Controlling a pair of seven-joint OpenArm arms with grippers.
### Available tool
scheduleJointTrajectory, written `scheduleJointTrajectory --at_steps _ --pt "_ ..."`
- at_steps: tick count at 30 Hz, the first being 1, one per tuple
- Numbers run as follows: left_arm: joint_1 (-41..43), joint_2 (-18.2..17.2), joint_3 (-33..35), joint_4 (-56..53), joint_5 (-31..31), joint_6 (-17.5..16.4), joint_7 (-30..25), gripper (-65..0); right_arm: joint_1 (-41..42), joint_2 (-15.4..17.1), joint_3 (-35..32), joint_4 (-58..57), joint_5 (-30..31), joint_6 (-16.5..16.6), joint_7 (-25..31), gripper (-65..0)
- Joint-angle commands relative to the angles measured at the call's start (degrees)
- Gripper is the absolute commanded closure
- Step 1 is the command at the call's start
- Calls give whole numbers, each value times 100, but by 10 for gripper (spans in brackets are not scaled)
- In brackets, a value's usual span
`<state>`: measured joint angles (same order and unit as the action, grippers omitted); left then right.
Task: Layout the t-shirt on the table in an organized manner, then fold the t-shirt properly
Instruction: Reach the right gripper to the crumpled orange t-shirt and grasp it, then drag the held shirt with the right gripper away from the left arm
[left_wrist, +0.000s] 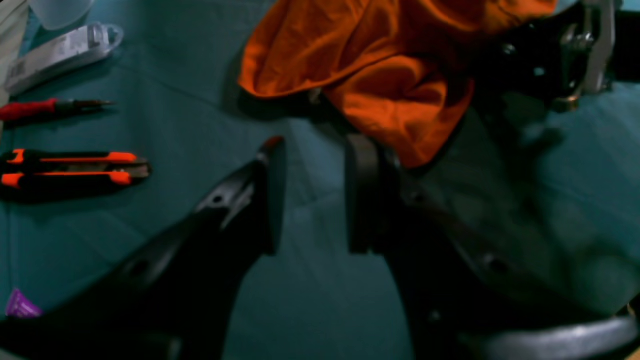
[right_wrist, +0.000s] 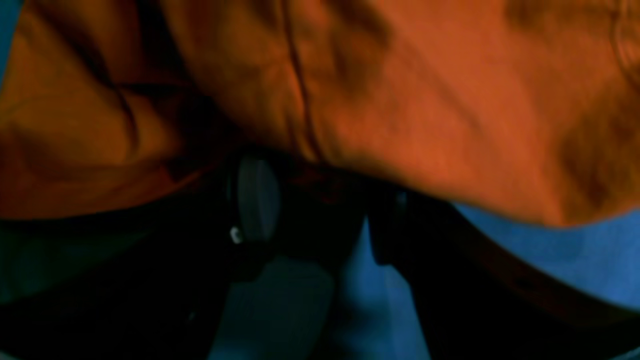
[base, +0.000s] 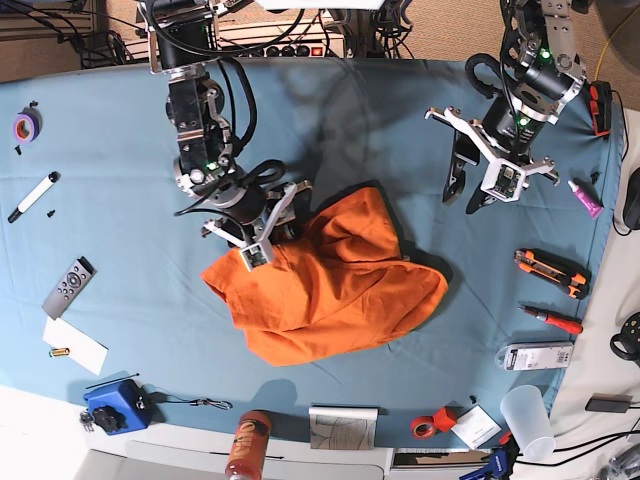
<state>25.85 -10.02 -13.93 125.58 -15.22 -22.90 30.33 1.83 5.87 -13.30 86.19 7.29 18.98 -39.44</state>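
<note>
Laying out the t-shirt (base: 330, 290) is hardly begun, and no fold is made yet.

It lies as a crumpled heap near the middle of the table (base: 110, 180), so spreading, smoothing and all folding are left, I judge. The right gripper (base: 268, 238) is low at the left far edge of the heap, fingers half open and closing, with cloth just at their tips; it pinches nothing that I can see. The left gripper (base: 473, 182) hangs above bare table, right of the shirt, fingers apart and empty.
</note>
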Motion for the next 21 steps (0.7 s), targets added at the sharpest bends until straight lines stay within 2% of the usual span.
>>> scheduleJointTrajectory --at_steps 1,2,3,5,6,11,17,21 --pt "-15 -31 -7 90 -57 -2 -164 -211 42 13 -83 0 -105 0 -120 -269" --pt "-15 -28 -7 90 -57 0 -164 -211 42 13 -138 0 -160 -2 -87 -250" --pt "-15 -31 -7 90 -59 0 -164 -211 42 -7 -170 0 -184 -9 -103 -195" --pt "-13 -28 -7 90 -59 -2 -164 -211 42 -94 -170 2 -201 -236 -240 -30" --pt "-13 -31 -7 90 -59 -2 -164 -211 44 -144 -164 4 -210 -374 -278 0" --pt "-11 -28 -7 90 -59 -2 -164 -211 120 -240 -160 424 -219 -422 -520 0" --pt "-13 -28 -7 90 -57 -2 -162 -211 105 -236 -129 2085 -63 -424 -1073 0" --pt "-11 -31 -7 87 -57 0 -157 -211 -22 -238 225 2973 216 -424 -1115 0"
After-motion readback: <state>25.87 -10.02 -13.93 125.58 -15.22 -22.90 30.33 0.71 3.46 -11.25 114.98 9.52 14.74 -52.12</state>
